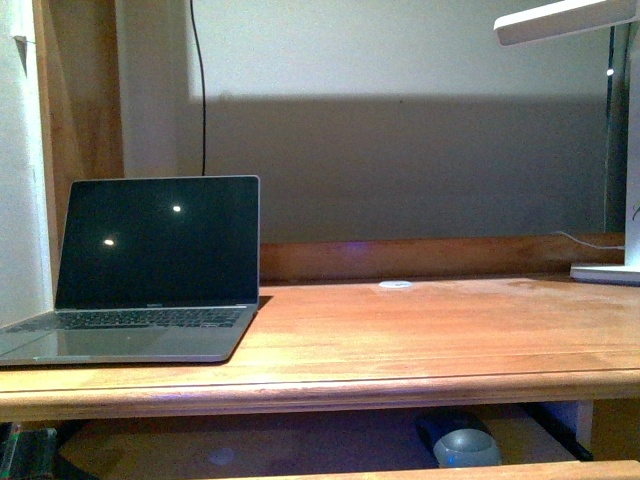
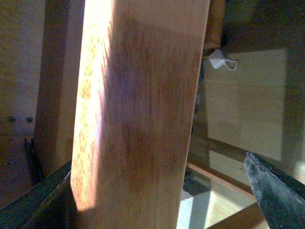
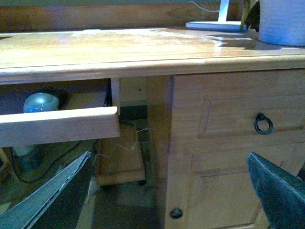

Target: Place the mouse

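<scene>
Mouse (image 1: 466,447) in the pull-out tray (image 3: 57,126) under the worktop (image 1: 420,330).
It lies toward the tray's right end, behind the front rail and below the worktop edge. An open laptop (image 1: 150,270) stands on the worktop's left. The right gripper (image 3: 169,155) has its jaws spread wide and empty. The left gripper (image 2: 159,160) is the same, with a wooden board (image 2: 143,95) close before it.

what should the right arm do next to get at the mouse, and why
Probably ease the right gripper toward the mouse, coming in over the front board of the pull-out tray under the desktop. The jaws stand open and empty, away from the mouse, and that board partly hides it.
</scene>
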Robot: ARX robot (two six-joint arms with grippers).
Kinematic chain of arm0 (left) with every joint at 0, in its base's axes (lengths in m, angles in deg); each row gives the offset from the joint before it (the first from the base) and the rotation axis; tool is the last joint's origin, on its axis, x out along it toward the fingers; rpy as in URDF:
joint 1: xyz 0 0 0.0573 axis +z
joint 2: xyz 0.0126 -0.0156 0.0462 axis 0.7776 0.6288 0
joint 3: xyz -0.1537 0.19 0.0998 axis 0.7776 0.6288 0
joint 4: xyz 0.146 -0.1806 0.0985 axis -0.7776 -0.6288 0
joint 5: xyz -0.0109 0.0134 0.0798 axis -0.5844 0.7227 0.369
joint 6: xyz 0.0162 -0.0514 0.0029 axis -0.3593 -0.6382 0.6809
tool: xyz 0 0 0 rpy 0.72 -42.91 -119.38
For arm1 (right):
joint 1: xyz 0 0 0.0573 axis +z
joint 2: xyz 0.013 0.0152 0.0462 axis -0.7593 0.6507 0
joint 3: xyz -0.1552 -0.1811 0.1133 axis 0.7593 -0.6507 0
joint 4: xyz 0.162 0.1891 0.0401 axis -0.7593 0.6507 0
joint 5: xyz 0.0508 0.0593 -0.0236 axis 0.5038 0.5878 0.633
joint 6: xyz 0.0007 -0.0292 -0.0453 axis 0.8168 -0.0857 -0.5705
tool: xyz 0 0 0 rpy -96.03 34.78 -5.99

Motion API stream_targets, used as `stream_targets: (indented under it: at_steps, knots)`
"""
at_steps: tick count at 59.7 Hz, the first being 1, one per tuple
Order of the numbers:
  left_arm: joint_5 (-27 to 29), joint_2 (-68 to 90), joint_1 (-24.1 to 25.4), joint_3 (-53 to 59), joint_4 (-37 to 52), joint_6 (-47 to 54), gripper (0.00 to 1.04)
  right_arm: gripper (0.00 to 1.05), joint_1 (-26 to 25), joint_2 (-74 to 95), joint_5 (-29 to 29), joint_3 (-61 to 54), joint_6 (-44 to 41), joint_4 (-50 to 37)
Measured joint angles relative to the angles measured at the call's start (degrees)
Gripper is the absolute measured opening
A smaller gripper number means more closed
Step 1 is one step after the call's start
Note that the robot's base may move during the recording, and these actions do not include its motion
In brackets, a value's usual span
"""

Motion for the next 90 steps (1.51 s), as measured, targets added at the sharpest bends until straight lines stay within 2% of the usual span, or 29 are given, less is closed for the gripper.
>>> stream_targets:
  at_steps: [21, 42, 51, 64, 70, 75, 90]
  knots:
    - [-0.44, -14.49, -5.2, 8.59, -11.69, -7.26, 0.97, 0.97, 0.0, 0.0, 0.02, 0.0, 0.0, 0.0]
    - [0.7, -26.86, -13.11, 13.35, -20.24, -18.03, 0.97, 0.97, 0.0, 0.0, 0.02, 0.0, 0.0, 0.0]
    - [-0.46, -29.81, -16.02, 13.84, -20.63, -27.85, 0.97, 0.97, 0.0, 0.0, 0.02, 0.0, 0.0, 0.0]
    - [0.46, -32.7, -15.37, 9.07, -13.75, -54.27, 0.97, 0.97, 0.0, 0.0, 0.02, 0.0, 0.0, 0.0]
    - [3.28, -34.62, -13.4, 5.79, -12.11, -68.87, 0.97, 0.97, 0.0, 0.0, 0.0, 0.0, 0.0, 0.0]
    - [8.37, -36.37, -11.5, 4.09, -11.89, -78.27, 0.97, 0.97, 0.0, 0.0, 0.02, 0.0, 0.0, 0.0]
    - [26.58, -49.72, -8.07, 5.4, -17.73, -88.5, 0.97, 0.97, 0.0, 0.0, 0.02, 0.0, 0.0, 0.0]
